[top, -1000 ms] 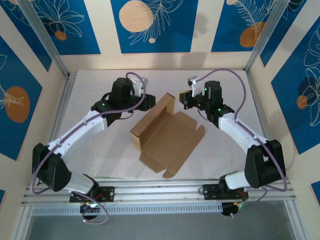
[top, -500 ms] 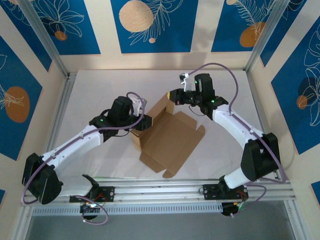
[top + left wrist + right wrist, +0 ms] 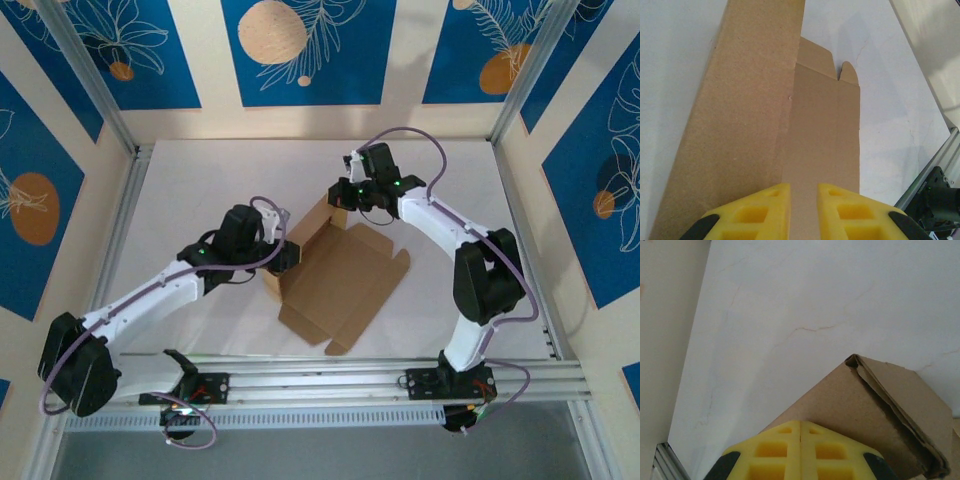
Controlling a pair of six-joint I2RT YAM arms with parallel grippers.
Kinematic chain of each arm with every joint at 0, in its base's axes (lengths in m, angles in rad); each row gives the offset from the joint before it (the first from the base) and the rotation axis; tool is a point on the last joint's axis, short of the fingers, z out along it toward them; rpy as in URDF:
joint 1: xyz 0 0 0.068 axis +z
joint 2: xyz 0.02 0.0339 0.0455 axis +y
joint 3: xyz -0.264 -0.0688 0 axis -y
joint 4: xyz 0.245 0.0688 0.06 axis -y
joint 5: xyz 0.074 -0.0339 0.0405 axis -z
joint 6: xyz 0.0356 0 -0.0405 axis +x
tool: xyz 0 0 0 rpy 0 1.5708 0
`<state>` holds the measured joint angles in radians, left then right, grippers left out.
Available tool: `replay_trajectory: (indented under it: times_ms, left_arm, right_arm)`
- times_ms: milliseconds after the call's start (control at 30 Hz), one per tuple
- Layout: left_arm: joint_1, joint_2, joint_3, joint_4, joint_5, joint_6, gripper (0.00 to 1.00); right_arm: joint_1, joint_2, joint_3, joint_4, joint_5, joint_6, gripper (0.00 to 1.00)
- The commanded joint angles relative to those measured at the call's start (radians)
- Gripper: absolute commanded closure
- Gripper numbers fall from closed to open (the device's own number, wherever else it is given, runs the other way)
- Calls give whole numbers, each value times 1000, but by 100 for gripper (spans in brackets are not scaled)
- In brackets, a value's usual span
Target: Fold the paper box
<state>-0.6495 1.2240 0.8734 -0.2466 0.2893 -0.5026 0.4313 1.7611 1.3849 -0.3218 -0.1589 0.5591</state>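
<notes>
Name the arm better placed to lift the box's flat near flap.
Probably left. The left tool sits at the box's left wall, nearer that flap; the right tool is shut at the far raised wall, across the box.

Enclosure, three-sided. The back wall [image 3: 205, 60] was faced in cream, with blue panels [image 3: 310, 60] printed with white leaf outlines and a peach disc [image 3: 272, 32]. The left wall [image 3: 40, 190] and right wall [image 3: 600, 170] were finished alike, with orange discs. Two aluminium posts [image 3: 90, 75] were set at the rear corners. A white tabletop [image 3: 200, 170] was laid between the walls; hairline cracks [image 3: 810, 330] were noted in its surface. An aluminium rail [image 3: 320, 378] was fitted along the near edge. Lighting was even, with soft shadows cast.
</notes>
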Motion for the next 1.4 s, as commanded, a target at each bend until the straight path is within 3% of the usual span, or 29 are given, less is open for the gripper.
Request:
replay_trajectory:
  times_ms: [0, 267, 467, 533, 633, 700, 933, 1100, 1367]
  left_arm:
    - [-12, -12, -43, -35, -8, -21, 79]
    - [-12, -18, 9, -52, -28, 9, 76]
    - [-10, -19, 144, -126, -112, 97, 57]
    - [-11, -5, 202, -163, -160, 165, 52]
    - [-12, 38, 266, -213, -264, 295, 38]
    - [-12, 95, 330, -282, -263, 369, 30]
    - [-29, 216, 384, -299, -187, 424, 29]
    - [-71, 326, 457, -371, -288, 482, 23]
    - [-75, 418, 498, -362, -330, 453, 26]
  right_arm:
    - [6, 25, -60, -64, 74, 16, 100]
    - [-8, -151, -134, 98, -60, -30, 100]
    - [-29, -242, -99, -56, 7, 26, 100]
    - [-35, -278, -148, -76, 44, 42, 100]
    - [-44, -327, -214, -135, 102, 36, 97]
    - [-49, -367, -268, -158, 124, 37, 96]
    - [-49, -489, -465, -173, 144, 80, 96]
    - [-52, -547, -527, -180, 157, 47, 96]
    - [-51, -597, -554, -185, 197, 28, 95]
